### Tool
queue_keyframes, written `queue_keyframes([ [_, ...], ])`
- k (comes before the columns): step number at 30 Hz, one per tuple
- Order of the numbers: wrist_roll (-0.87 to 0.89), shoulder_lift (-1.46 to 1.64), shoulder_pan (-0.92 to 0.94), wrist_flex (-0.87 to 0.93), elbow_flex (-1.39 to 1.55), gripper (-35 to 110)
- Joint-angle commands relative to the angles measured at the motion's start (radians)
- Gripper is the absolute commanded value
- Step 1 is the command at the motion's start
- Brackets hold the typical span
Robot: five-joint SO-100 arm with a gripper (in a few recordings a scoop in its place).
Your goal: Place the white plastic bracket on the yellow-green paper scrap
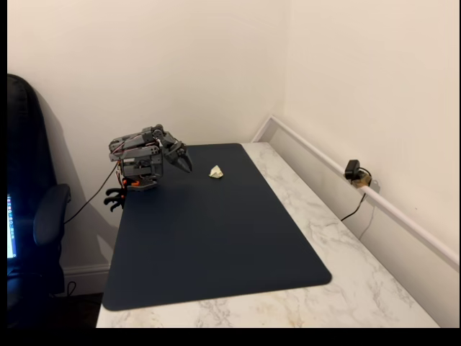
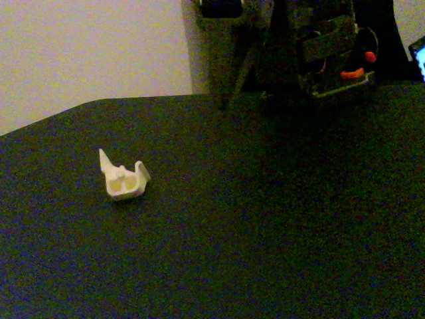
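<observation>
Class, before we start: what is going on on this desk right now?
A small robot arm sits folded at the far left edge of a dark mat on a marble table. Its claw hangs above the mat and holds nothing; whether it is open or shut cannot be told. The white plastic bracket lies on the mat to the claw's right in a fixed view, apart from it. A yellowish tint shows at the bracket in both fixed views; a separate paper scrap cannot be made out.

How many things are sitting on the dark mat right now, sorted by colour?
Off-white: 1, the white plastic bracket, lying apart from the end effector.
Yellow-green: 0 that I can tell apart; a yellowish tint shows on the bracket, but no separate scrap is clear.
Total: 1
</observation>
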Motion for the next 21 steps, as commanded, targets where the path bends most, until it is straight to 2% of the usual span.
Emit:
queue_keyframes([
  [1, -0.031, 0.032, -0.031, 0.023, -0.021, 0],
  [21, 0.005, 0.032, 0.002, 0.02, -0.021, 0],
])
